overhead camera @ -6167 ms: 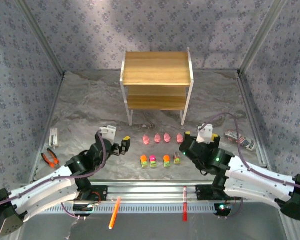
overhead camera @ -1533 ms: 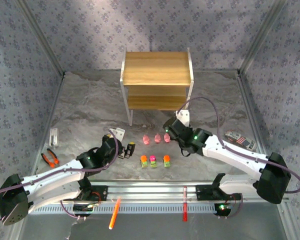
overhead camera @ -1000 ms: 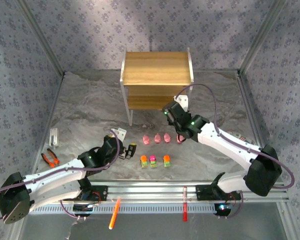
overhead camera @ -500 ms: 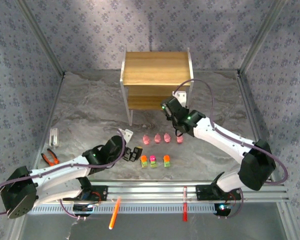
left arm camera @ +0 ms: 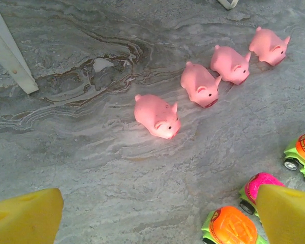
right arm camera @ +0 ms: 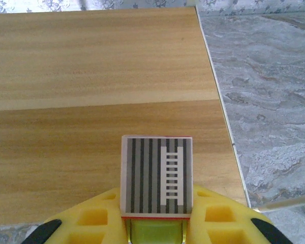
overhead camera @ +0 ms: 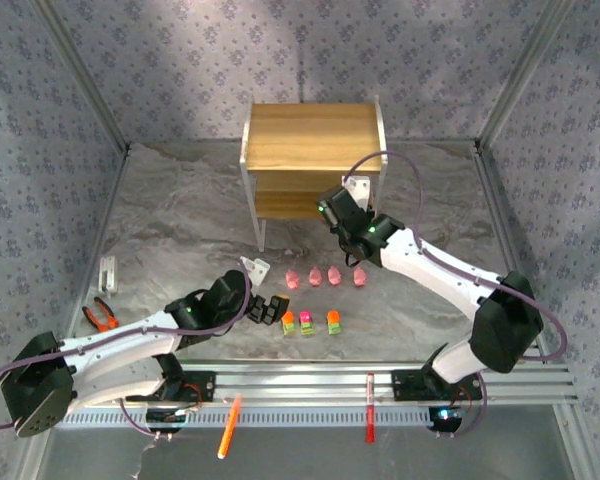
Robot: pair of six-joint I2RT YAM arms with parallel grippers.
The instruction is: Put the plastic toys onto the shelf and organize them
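- Top view: the shelf (overhead camera: 313, 150) stands at the far middle of the table (overhead camera: 170, 220), with bare marble on both sides and in front.
- Four pink pigs (overhead camera: 314, 276) sit in a row near its front. Three yellow-green cars (overhead camera: 307, 322) form a second row just nearer the arms.
- The right arm stretches diagonally from the near right to the shelf's front right corner. The right gripper (overhead camera: 332, 212) is at the lower board's edge, its jaws hidden under the wrist.
- The left arm lies low, and the left gripper (overhead camera: 268, 309) is just left of the cars.
- Orange pliers (overhead camera: 100, 317) lie by the left wall, well apart.
- Left wrist view: the left gripper (left arm camera: 157, 223) gapes wide and holds nothing, its yellow fingertips (left arm camera: 25, 221) cut off at the bottom corners.
- The pigs (left arm camera: 156, 116) stand free beyond them. The cars (left arm camera: 230, 227) are partly cropped by the right finger.
- Right wrist view: the right gripper (right arm camera: 156, 226) is clamped on a grey-striped toy (right arm camera: 156, 175).
- The toy is over the shelf's wood (right arm camera: 91, 66), near its right edge. Which tier, and whether it touches, cannot be told.
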